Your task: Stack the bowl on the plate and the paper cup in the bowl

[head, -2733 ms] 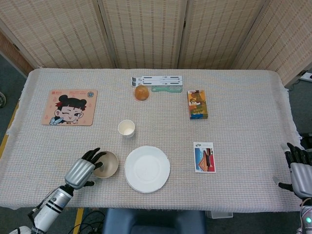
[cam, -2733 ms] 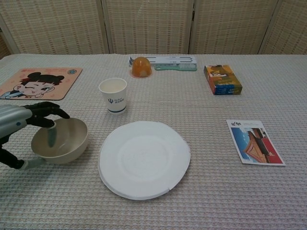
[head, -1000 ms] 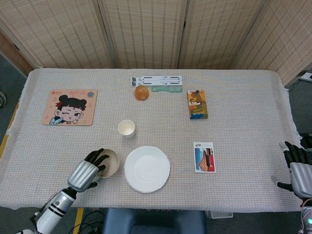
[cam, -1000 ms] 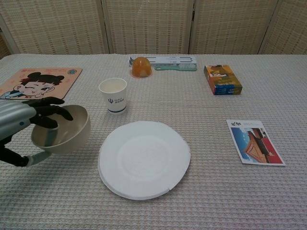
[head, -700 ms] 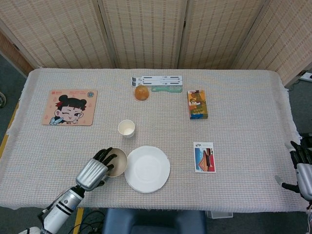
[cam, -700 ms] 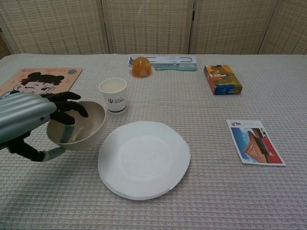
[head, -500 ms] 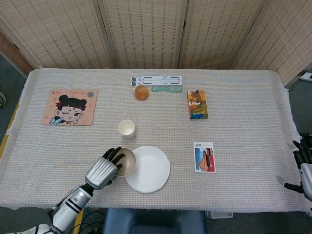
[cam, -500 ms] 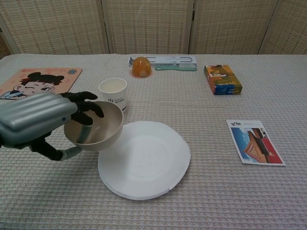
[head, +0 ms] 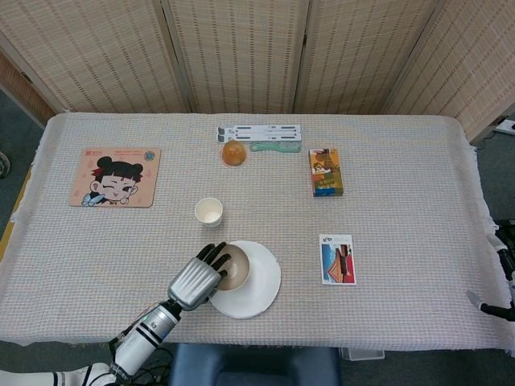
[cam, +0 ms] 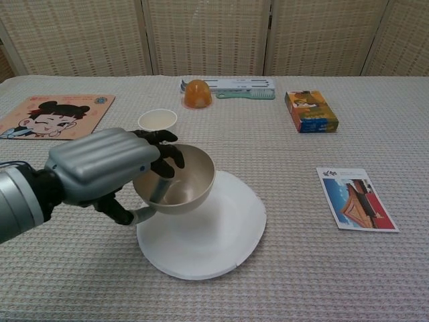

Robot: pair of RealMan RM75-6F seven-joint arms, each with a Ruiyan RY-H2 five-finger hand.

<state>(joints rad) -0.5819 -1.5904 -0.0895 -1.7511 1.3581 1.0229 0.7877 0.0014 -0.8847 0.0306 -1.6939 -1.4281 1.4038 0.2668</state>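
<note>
My left hand (cam: 110, 168) grips the rim of the beige bowl (cam: 182, 180) and holds it in the air over the left half of the white plate (cam: 218, 231). In the head view the left hand (head: 195, 278) and the bowl (head: 235, 268) overlap the plate (head: 257, 283). The white paper cup (head: 209, 211) stands upright behind the plate; in the chest view only the paper cup's rim (cam: 157, 120) shows above my fingers. A small part of my right hand (head: 505, 281) shows at the table's right edge in the head view; its fingers are mostly cut off.
A cartoon mat (head: 115, 176) lies at the far left. An orange object (head: 233, 153), a white rack (head: 257, 131) and a green comb (head: 276, 147) sit at the back. A colourful box (head: 326, 172) and a picture card (head: 337, 259) lie right of the plate.
My left hand lifted the bowl off the table and carried it rightward, from beside the plate to above its left half. The right hand has slid further out of view.
</note>
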